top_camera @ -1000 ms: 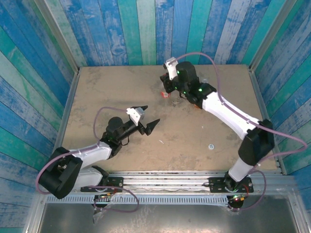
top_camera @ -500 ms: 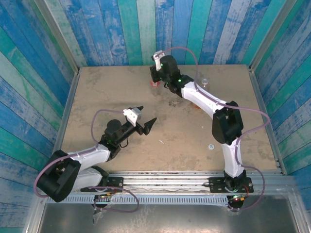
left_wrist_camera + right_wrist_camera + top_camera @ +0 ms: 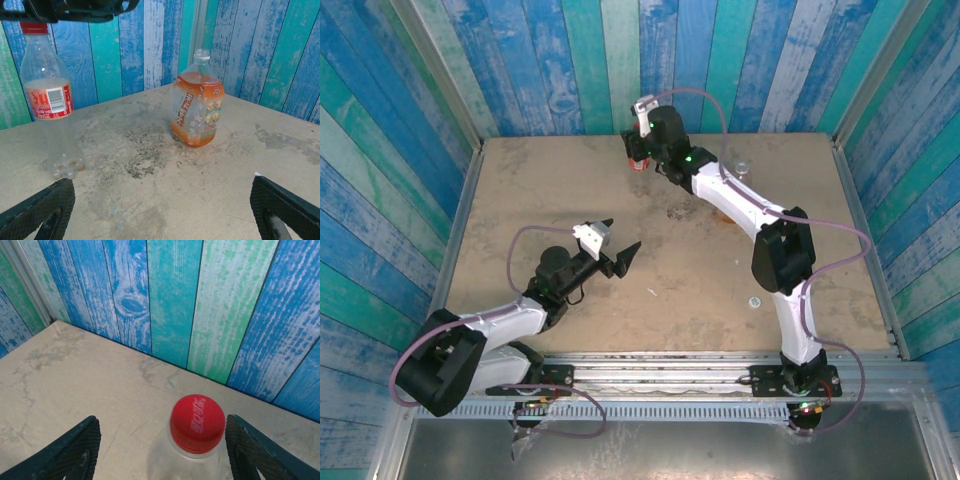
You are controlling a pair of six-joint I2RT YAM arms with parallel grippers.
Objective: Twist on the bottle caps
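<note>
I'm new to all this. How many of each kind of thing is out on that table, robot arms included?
Bottles: 2, the slim bottle and the orange bottle
Caps: 2, the red cap on the slim bottle, the pale cap lying on the table
Robot arms: 2, the left arm and the right arm
Total: 6

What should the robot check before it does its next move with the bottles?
1. Red round plastic cap sits on the slim clear plastic bottle with the red label: ok.
2. That cap is screwed tight: cannot tell.
3. Right gripper jaws stand apart beside the cap, not touching it: ok.
4. Left gripper jaws open and empty: ok.
5. Wide clear plastic bottle with the orange label stands upright: ok.
6. That bottle has its cap on: cannot tell.
</note>
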